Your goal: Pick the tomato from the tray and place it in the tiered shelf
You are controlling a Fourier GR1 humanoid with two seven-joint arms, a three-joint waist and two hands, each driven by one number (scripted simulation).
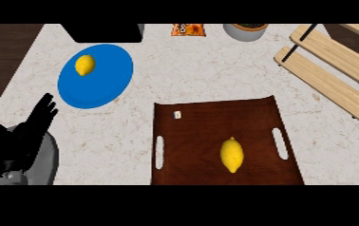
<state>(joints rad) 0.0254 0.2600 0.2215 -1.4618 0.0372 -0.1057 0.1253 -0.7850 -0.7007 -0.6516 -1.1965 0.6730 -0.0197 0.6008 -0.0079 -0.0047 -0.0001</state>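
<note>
A: Starting at the left, what do you see?

B: The left hand rests at the table's edge, fingers straight and apart, holding nothing. Just up and right of it is a blue plate with a small lemon on it. The right hand isn't in view.

A: And the tomato?

B: No red tomato shows. Further right of the hand, the brown tray holds one yellow, lemon-shaped fruit, lying on its side, and a small white tag.

A: How would it handle?

B: Light, I'd judge, with a smooth, slippery skin. Curl around its wide middle, not the pointed ends.

A: The shelf?

B: The wooden shelf sits far right of the hand; its visible slats carry nothing.
</note>
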